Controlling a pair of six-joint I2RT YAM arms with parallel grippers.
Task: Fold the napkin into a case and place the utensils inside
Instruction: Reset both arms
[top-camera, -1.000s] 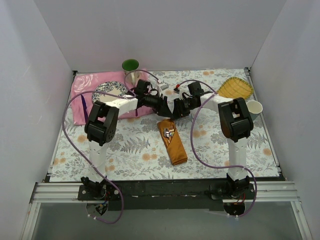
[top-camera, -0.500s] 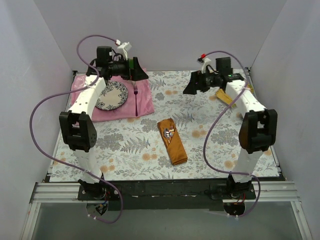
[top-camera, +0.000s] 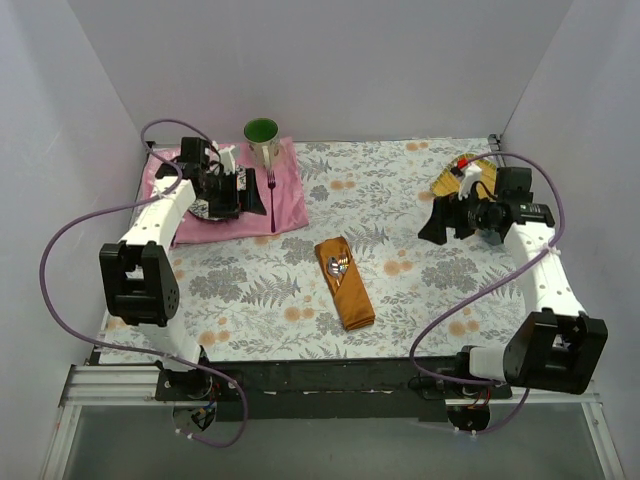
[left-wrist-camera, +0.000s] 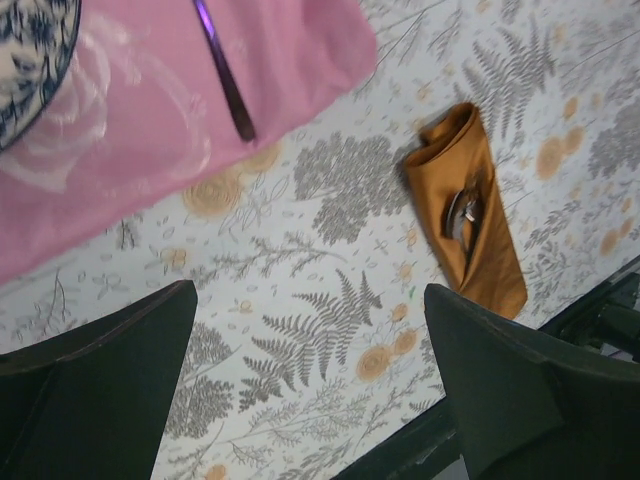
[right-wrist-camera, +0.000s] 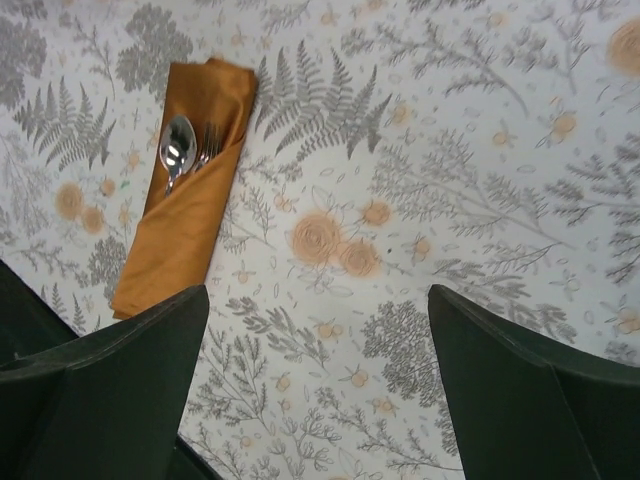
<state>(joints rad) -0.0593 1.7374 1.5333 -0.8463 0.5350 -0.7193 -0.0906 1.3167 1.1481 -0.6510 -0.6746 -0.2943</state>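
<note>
The rust-orange napkin (top-camera: 346, 287) lies folded as a narrow case in the middle of the floral table, and also shows in the left wrist view (left-wrist-camera: 480, 250) and the right wrist view (right-wrist-camera: 190, 215). The utensils, a silver spoon (right-wrist-camera: 177, 146) and a fork (right-wrist-camera: 207, 142), stick out of its pocket at the far end (top-camera: 340, 265). My left gripper (top-camera: 250, 193) hovers open over the pink cloth, far left of the case, with nothing between its fingers (left-wrist-camera: 310, 300). My right gripper (top-camera: 436, 226) hangs open and empty to the right of the case (right-wrist-camera: 318, 295).
A pink cloth (top-camera: 292, 200) at the back left carries a patterned plate (left-wrist-camera: 30, 50) and a purple fork (top-camera: 271, 193). A green mug (top-camera: 262, 134) stands behind it. A yellow woven dish (top-camera: 452, 181) sits at the back right. A black rail (top-camera: 330, 375) runs along the near edge.
Both arms have left the far end of the case, where they met, and swung out to their own sides. Both grippers have opened. The case and utensils lie unmoved.
</note>
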